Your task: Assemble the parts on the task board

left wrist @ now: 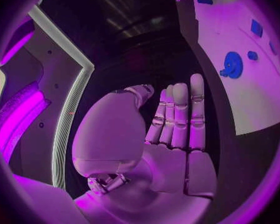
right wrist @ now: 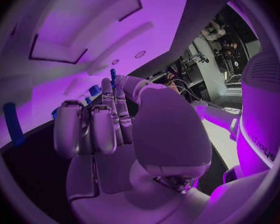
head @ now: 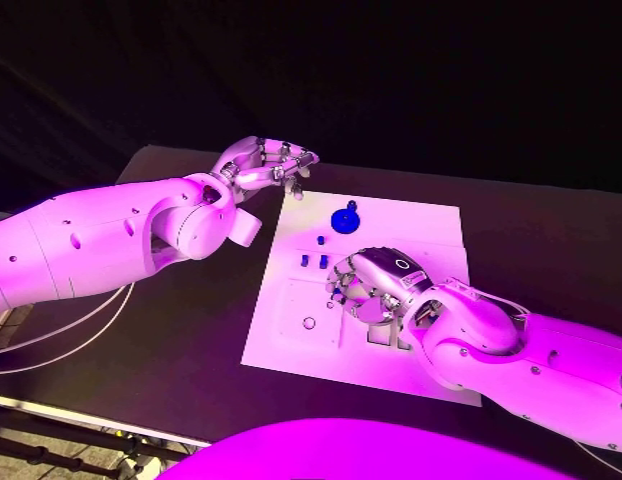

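The right hand point(head: 373, 288) sits lowest in the head frame, over the board's point(head: 424, 222) centre, fingers curled in; I cannot tell whether they pinch anything. The small blue parts point(head: 313, 260) lie just upper left of it, well below its fingers. The round blue part point(head: 346, 218) lies further up the frame, roughly midway to the left hand point(head: 269, 164). That hand hovers past the board's upper-left corner over the bench point(head: 542, 230), its fingers apart and empty. The right hand looks nearer for the next pick.

You are in a robot lab, black table point(head: 181, 330), white task board point(head: 398, 225), cables point(head: 52, 335), equipment racks point(right wrist: 224, 42)
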You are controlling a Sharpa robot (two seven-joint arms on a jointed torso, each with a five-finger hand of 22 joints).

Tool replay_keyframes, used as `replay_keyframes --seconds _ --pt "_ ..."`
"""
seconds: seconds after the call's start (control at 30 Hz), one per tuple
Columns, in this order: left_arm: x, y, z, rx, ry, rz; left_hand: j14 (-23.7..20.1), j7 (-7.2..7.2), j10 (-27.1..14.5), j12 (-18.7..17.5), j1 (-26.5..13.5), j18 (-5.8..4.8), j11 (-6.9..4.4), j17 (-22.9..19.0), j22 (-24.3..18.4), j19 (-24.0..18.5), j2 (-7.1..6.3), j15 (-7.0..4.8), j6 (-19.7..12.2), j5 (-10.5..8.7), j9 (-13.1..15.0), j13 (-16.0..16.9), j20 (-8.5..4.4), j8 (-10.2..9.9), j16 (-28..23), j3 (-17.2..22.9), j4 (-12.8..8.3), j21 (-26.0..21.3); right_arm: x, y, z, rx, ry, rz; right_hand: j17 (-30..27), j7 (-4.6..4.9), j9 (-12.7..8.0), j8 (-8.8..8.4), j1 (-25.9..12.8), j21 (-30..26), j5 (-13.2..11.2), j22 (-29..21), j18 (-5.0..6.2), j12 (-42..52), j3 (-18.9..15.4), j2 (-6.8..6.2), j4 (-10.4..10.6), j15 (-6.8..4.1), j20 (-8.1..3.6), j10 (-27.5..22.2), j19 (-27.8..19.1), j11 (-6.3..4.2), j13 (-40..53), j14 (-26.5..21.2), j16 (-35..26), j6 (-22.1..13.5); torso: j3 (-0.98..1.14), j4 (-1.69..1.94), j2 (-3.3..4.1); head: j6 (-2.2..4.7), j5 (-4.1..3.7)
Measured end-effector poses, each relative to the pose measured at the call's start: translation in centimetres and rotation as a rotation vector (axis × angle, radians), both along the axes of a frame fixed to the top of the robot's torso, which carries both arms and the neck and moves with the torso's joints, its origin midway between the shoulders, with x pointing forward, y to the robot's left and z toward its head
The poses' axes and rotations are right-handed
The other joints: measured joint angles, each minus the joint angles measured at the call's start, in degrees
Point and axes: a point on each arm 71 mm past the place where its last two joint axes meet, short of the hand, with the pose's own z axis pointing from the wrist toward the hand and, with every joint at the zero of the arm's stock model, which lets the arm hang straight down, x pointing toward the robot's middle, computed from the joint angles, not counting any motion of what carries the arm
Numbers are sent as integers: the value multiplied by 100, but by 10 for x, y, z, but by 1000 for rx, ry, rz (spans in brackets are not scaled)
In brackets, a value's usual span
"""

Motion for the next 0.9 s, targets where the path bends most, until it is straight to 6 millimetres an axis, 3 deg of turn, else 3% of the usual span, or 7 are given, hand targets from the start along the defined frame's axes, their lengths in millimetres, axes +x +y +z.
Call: replay_keyframes --seconds 0.9 --pt "0 -1 0 -1 1 -4 0 0 0 0 0 0 0 0 -7 0 0 0 0 0 0 1 0 0 0 0 -1 0 -3 4 -8 -24 24 13 -15 -9 8 -6 2 0 -29 6 0 -29 6 15 -9 1 0 0 0 0 2 1 0 -9 -4 4 1 -79 75"
